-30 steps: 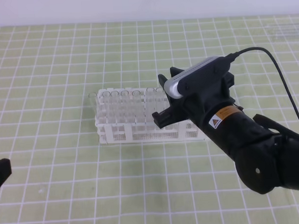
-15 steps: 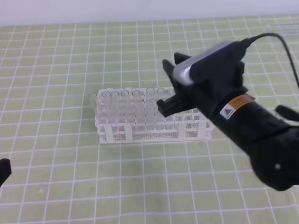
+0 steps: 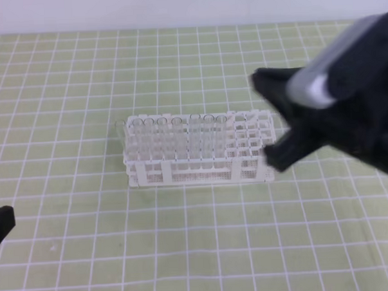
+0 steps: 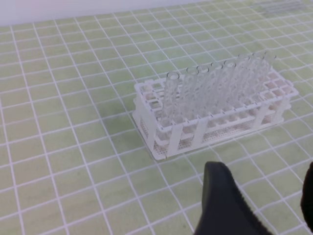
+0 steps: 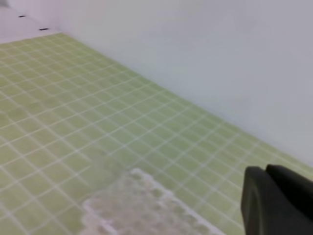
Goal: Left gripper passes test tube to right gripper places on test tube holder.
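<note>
The white test tube holder (image 3: 196, 163) stands mid-table, and several clear tubes fill its left and middle holes. Which of them is the task's test tube (image 3: 209, 133) I cannot tell; neither gripper holds one. The right arm (image 3: 337, 116) is a dark blur just right of the holder. In the right wrist view the right gripper (image 5: 266, 178) shows its two fingers pressed together, with nothing between them, beside the blurred holder (image 5: 139, 210). The left gripper (image 4: 264, 196) is open and empty, hanging in front of the holder (image 4: 161, 142). Only its tip (image 3: 0, 226) shows at the far left edge.
A green mat with a white grid (image 3: 81, 73) covers the table. A pale wall (image 5: 195, 58) runs behind it. The holder's right-hand holes (image 3: 254, 131) stand without tubes.
The right arm has swung right and upward away from the holder, uncovering its right end. The left gripper has stayed where it was.
</note>
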